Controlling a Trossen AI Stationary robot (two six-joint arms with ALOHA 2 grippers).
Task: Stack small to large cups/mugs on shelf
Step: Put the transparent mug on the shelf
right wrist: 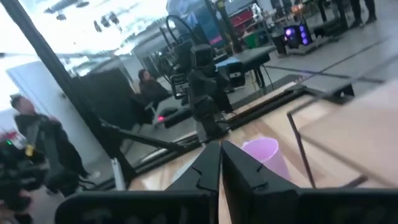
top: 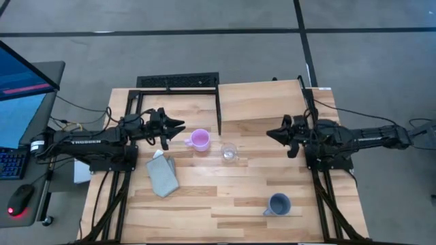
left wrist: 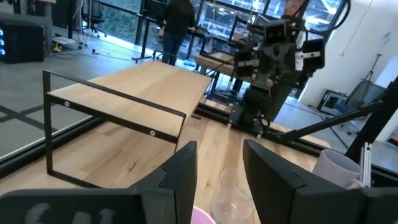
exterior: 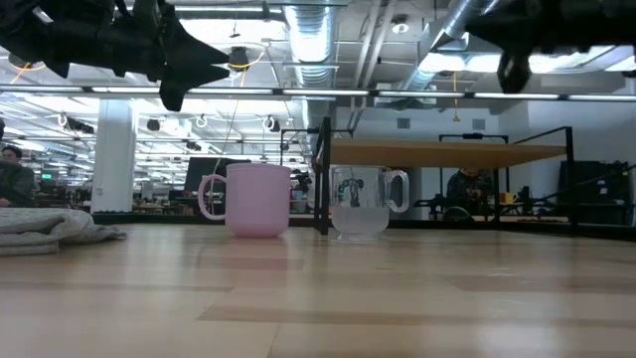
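Observation:
The pink-lilac mug [top: 199, 139] [exterior: 256, 199] stands upright on the table, handle toward the left. The small clear glass cup [top: 229, 152] [exterior: 363, 204] stands just to its right. The blue-grey mug [top: 278, 204] stands alone near the table's near right part. The light-wood shelf [top: 262, 102] [exterior: 447, 152] [left wrist: 140, 90] stands on black legs at the far middle. My left gripper [top: 177, 126] [left wrist: 217, 158] hovers open above the table, just left of the pink mug. My right gripper [top: 271, 133] [right wrist: 221, 149] hovers shut to the right of the glass cup, pointing at the pink mug [right wrist: 264, 152].
A folded grey-blue cloth [top: 162, 175] [exterior: 50, 227] lies on the table's left part, near the left arm. A black metal frame [top: 177, 82] sits at the far edge, left of the shelf. Bare tabletop [top: 225, 197] lies between the cups and the blue-grey mug.

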